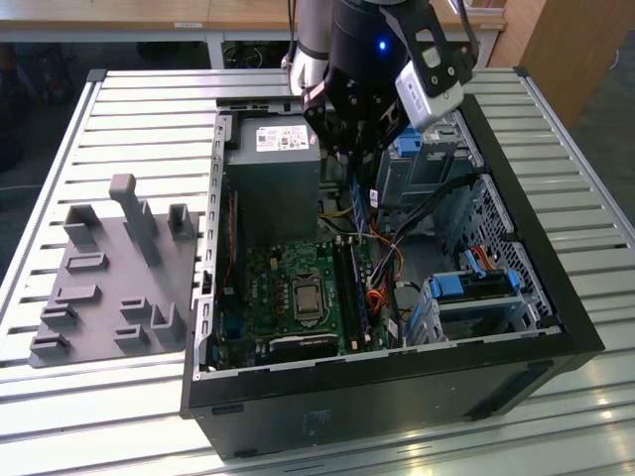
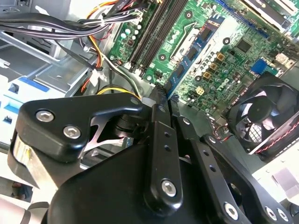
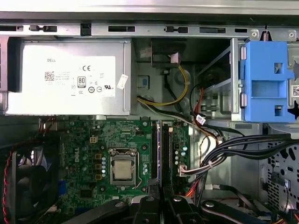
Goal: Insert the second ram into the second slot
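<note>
From where I stand the job looks partway done. The end effector (image 2: 163, 95) is clamped on the second ram (image 2: 194, 53), which is carried but not yet seated. The stick hangs straight down from the closed fingers (image 2: 159, 140), clear of the board. It is a thin, flat blue strip with a row of small dark chips along its face, and in the exterior view a pale label shows on the cables beside it just below the end effector (image 1: 357, 159). Directly beneath it are the long dark memory slots (image 3: 167, 149) on the green motherboard (image 3: 93, 154). The stick runs roughly in line with them, though I cannot tell which slot it is over or whether a neighbouring slot is already filled. What remains, as I judge it, is lowering it, meeting the right slot and pressing it home. Just beside the slots is the square processor socket (image 3: 122, 169). Further out are the grey power supply (image 3: 70, 77), a black fan (image 2: 266, 112) and a chunky blue drive-bay clip (image 3: 266, 81), all inside the open black case (image 1: 397, 387). Well apart, toward the exterior view's left, a grey fixture block (image 1: 114, 278) lies on the slatted counter (image 1: 149, 109).
</note>
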